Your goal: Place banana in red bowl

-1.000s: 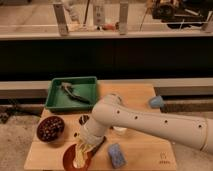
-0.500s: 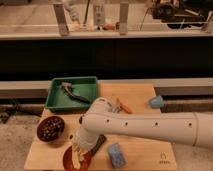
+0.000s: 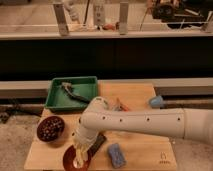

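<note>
The red bowl (image 3: 69, 159) sits at the front left edge of the wooden table, partly cut off by the bottom of the camera view. The banana (image 3: 79, 158), pale yellow-tan, stands nearly upright inside the bowl. My gripper (image 3: 83, 148) hangs right over the bowl, at the banana's upper end, at the end of the thick white arm (image 3: 150, 122) that reaches in from the right. The arm hides where the gripper meets the banana.
A maroon bowl of dark berries (image 3: 50, 128) stands left of the gripper. A green tray (image 3: 86, 87) holding a dark tool is behind it. A blue sponge (image 3: 116, 154) lies to the right, a thin orange piece (image 3: 121, 106) behind the arm, a light blue object (image 3: 156, 101) at far right.
The gripper has opened, letting go of the banana in the red bowl. The thin orange piece behind the arm has come into view.
</note>
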You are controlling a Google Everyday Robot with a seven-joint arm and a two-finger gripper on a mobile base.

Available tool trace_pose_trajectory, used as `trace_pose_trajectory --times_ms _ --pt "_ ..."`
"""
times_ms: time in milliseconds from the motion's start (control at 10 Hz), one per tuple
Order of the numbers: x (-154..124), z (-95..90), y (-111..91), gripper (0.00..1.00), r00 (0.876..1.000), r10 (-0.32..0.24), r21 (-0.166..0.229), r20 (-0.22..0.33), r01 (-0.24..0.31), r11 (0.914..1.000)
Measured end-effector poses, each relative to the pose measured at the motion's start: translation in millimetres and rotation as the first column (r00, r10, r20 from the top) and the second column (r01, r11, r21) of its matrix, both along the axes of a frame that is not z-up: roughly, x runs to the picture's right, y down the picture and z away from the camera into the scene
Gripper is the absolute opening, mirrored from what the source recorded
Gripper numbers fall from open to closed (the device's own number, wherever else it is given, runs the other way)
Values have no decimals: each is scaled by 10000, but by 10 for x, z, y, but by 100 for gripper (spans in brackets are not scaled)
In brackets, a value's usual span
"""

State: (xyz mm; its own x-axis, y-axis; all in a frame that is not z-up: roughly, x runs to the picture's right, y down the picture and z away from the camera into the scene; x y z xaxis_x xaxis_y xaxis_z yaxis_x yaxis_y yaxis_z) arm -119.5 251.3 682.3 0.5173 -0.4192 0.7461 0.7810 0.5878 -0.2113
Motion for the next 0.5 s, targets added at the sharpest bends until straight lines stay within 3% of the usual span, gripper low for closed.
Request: trace_pose_trajectory --times_ms 500 --pt "64 149 -229 80 9956 734 -246 -588 -749 9969"
